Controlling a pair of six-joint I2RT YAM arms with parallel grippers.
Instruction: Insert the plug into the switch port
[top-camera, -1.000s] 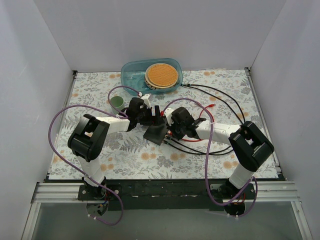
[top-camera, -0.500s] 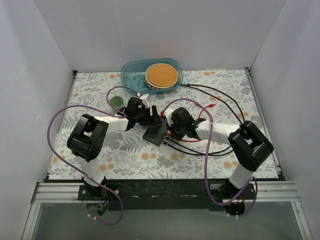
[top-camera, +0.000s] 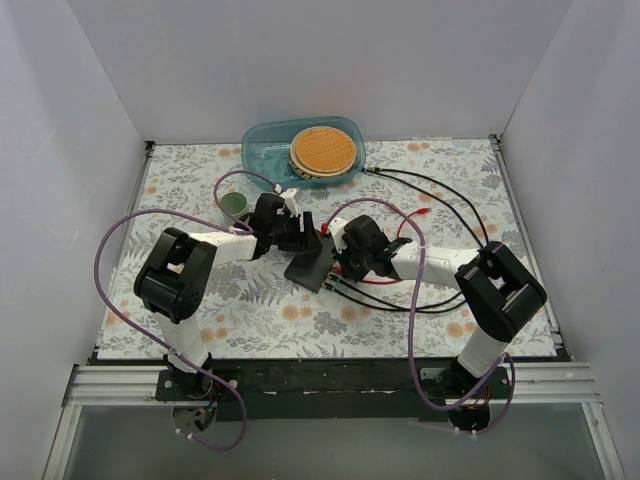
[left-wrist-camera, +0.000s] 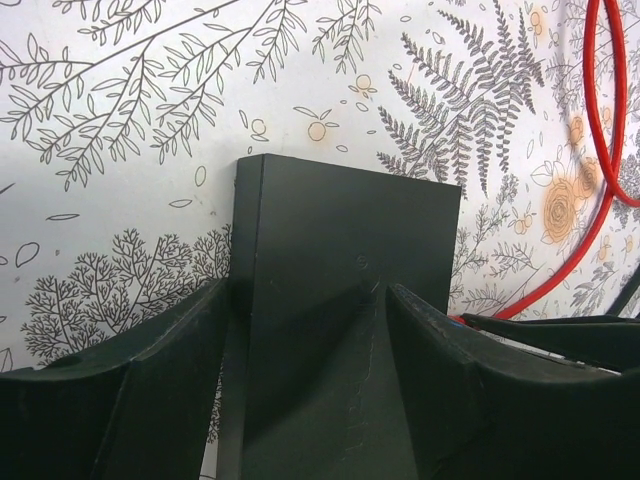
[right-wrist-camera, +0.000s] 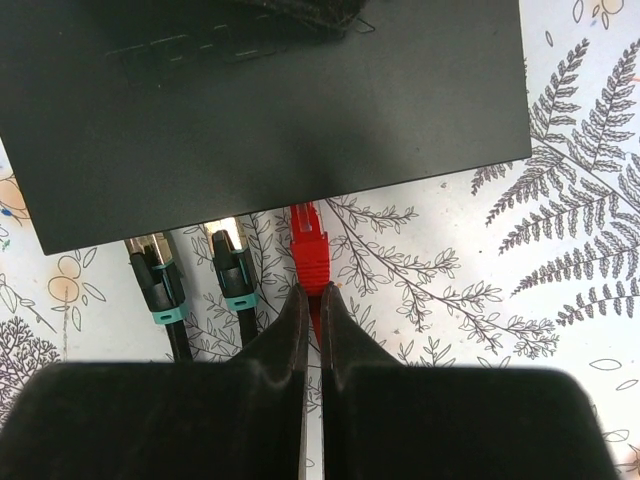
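The black switch (top-camera: 312, 267) lies mid-table; it fills the top of the right wrist view (right-wrist-camera: 270, 110) and the left wrist view (left-wrist-camera: 340, 260). My left gripper (top-camera: 305, 242) is part open around the switch's far end, one finger on each side (left-wrist-camera: 170, 380). My right gripper (right-wrist-camera: 313, 300) is shut on the red cable just behind the red plug (right-wrist-camera: 309, 250). The plug's tip sits at the switch's port edge, beside two black plugs with teal collars (right-wrist-camera: 160, 285) seated in ports.
A blue tub (top-camera: 303, 150) with a round woven disc stands at the back. A green cup (top-camera: 235, 204) stands left of the arms. Black cables (top-camera: 440, 205) and the red cable (top-camera: 400, 240) run right across the floral mat.
The right gripper has pushed the red plug up-left toward the switch. The switch and left gripper have barely shifted.
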